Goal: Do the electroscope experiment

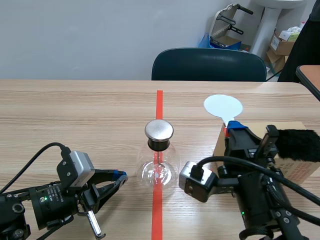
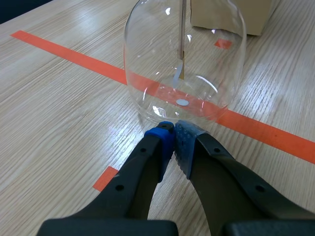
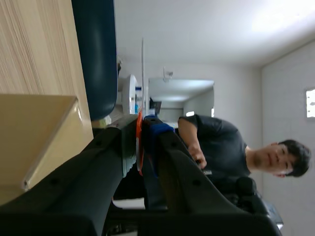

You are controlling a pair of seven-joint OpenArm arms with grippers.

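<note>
Early yet, seemingly: electroscope [image 1: 159, 167] upright on the surface's [image 1: 75, 110] red tape line, left jaws closed on nothing just beside its glass bulb, right jaws clamped on a pale round paddle's [image 1: 223, 106] handle, disc raised, not yet brought to the metal cap [image 1: 159, 130].

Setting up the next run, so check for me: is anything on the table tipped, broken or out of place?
Nothing stands out. The glass flask stands upright on the tape line, metal cap seated; the disc wand is clamped in the right arm's jaws.
</note>
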